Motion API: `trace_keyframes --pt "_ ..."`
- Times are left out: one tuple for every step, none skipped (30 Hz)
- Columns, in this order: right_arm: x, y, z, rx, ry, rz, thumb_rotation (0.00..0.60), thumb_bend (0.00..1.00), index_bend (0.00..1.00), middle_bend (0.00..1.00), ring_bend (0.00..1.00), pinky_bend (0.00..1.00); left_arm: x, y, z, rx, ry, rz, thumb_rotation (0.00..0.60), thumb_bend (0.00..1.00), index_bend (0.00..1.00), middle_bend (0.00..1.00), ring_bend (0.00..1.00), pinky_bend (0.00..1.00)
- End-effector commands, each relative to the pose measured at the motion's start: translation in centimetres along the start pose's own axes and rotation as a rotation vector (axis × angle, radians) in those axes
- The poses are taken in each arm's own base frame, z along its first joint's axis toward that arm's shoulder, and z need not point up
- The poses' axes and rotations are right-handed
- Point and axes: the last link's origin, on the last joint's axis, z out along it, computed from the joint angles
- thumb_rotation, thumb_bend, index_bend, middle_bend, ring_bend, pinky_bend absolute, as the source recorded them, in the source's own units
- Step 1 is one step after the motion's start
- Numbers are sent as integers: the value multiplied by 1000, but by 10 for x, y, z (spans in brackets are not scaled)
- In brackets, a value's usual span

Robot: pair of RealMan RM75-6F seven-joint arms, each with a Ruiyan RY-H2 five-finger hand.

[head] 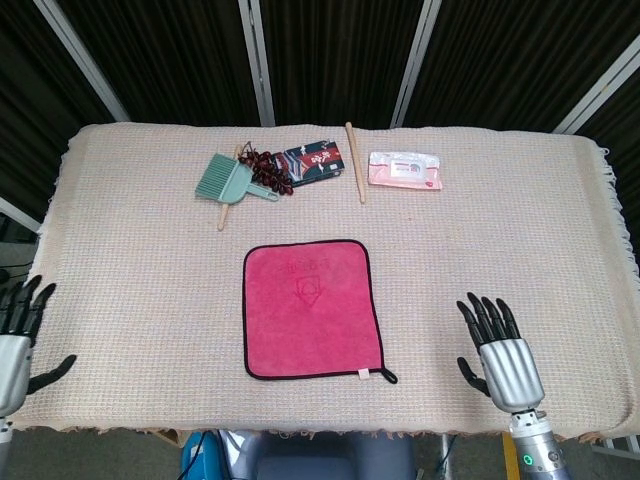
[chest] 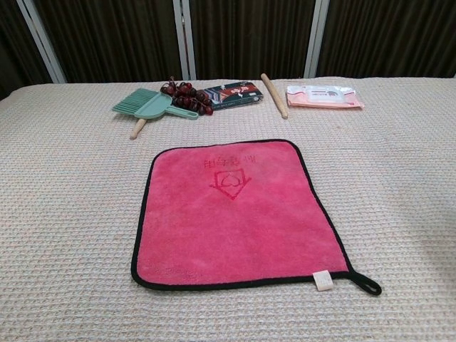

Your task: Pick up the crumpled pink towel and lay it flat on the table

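The pink towel point(head: 310, 308) with black edging lies spread flat on the table's woven cloth point(head: 500, 240), its hanging loop at the near right corner. It fills the middle of the chest view as well, pink towel point(chest: 234, 210). My left hand point(head: 14, 335) hovers at the table's near left edge, fingers spread, holding nothing. My right hand point(head: 500, 350) is at the near right, well clear of the towel, fingers spread and empty. Neither hand shows in the chest view.
Along the far side lie a green dustpan brush point(head: 230, 182), dark red grapes point(head: 268, 172), a patterned packet point(head: 312, 160), a wooden stick point(head: 354, 160) and a pink-and-white pack point(head: 404, 170).
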Motion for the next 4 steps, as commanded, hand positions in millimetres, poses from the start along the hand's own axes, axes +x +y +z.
trace_keyframes --pt "5 6 -2 -20 21 2 600 321 0 0 0 0 6 -21 -8 46 13 25 600 72 43 0 0 0" --pt "7 8 -2 -25 26 5 600 321 0 0 0 0 7 -27 -10 56 15 32 600 72 41 0 0 0" --pt "8 9 -2 -28 31 5 600 321 0 0 0 0 7 -30 -11 63 16 34 600 72 40 0 0 0" --pt "9 10 -2 -30 34 8 600 321 0 0 0 0 7 -33 -12 70 15 32 600 72 40 0 0 0"
